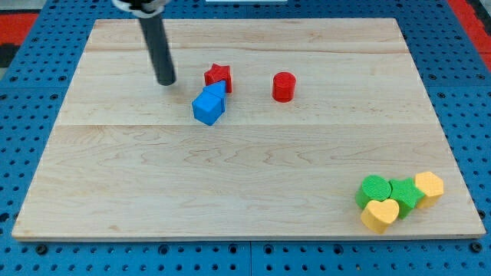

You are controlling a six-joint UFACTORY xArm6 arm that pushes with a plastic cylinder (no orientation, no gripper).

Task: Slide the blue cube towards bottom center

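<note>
The blue cube (206,110) lies left of the board's centre, in its upper half. A second blue block (215,92) touches its upper right side, and a red star block (219,76) sits just above that one. My tip (166,81) is down on the board, up and to the left of the blue cube, with a gap of bare wood between them. The rod rises from the tip to the view's top edge.
A red cylinder (284,87) stands right of the star. At the bottom right, a green cylinder (374,189), a green block (404,194), a yellow heart (380,215) and a yellow block (429,186) cluster together. The wooden board (245,199) lies on a blue pegboard.
</note>
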